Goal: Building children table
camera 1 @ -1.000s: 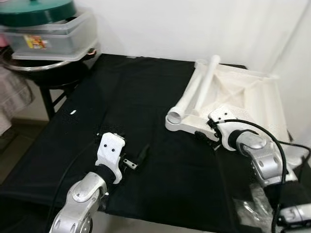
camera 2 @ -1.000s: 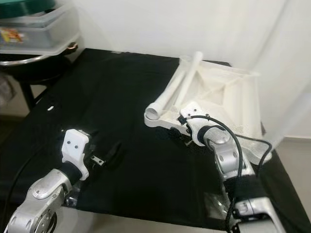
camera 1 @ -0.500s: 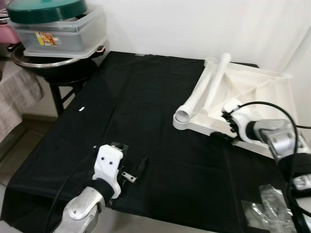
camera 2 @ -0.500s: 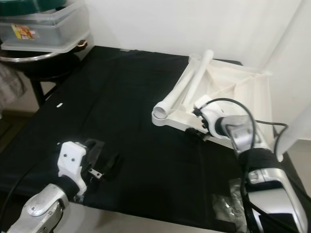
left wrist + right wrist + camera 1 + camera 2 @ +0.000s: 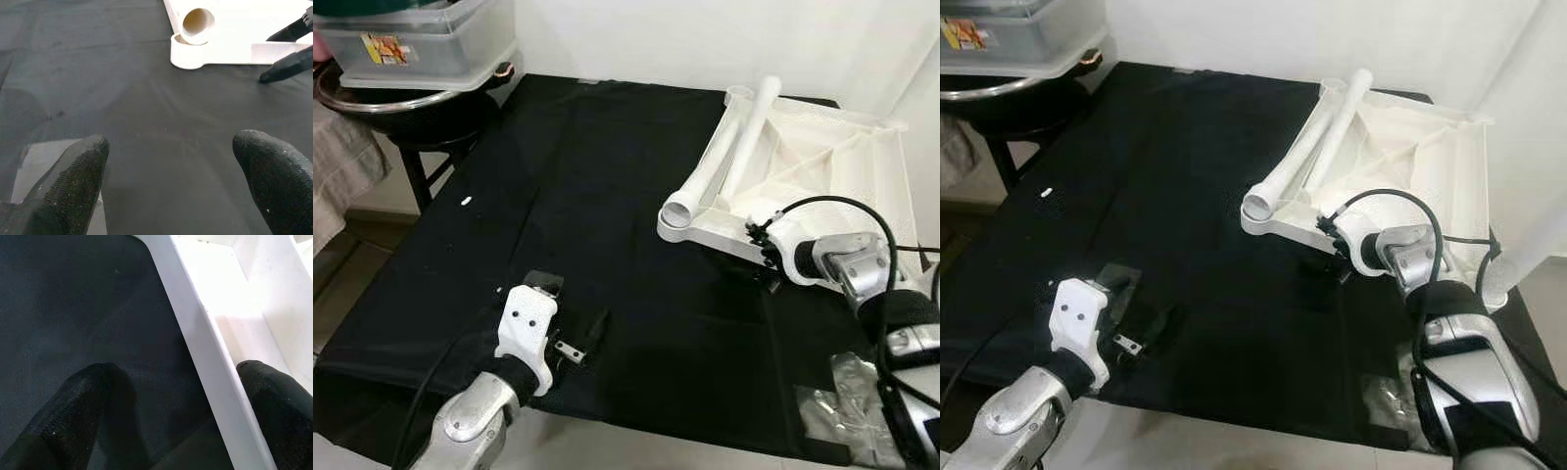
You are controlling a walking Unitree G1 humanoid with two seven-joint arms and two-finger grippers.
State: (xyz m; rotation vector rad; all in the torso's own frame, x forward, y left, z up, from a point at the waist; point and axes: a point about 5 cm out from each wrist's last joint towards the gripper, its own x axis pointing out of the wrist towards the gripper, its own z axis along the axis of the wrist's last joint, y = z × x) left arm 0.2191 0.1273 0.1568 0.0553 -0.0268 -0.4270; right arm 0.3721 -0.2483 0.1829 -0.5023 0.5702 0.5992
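The white children's tabletop (image 5: pixel 847 171) lies upside down on the black cloth (image 5: pixel 587 186), at the right. Two white tube legs (image 5: pixel 734 147) lie across it; one open end (image 5: pixel 198 22) rests over the round corner socket (image 5: pixel 188 53). My right gripper (image 5: pixel 762 257) is at the tabletop's near rim (image 5: pixel 195 347) and stands open, one finger (image 5: pixel 93 396) over the cloth and the other inside the rim. My left gripper (image 5: pixel 171 144) hovers open over bare cloth near the front edge, with nothing between its fingers.
A clear plastic sheet (image 5: pixel 542 283) lies by the left gripper. A clear bag of hardware (image 5: pixel 847 406) sits at the front right. At the back left, a stand holds a metal basin and a plastic container (image 5: pixel 411 49). A white wall stands behind.
The camera has shifted. My right forearm has swung out to the right, and its gripper stays at the tabletop's near rim. The left gripper stays low over the cloth.
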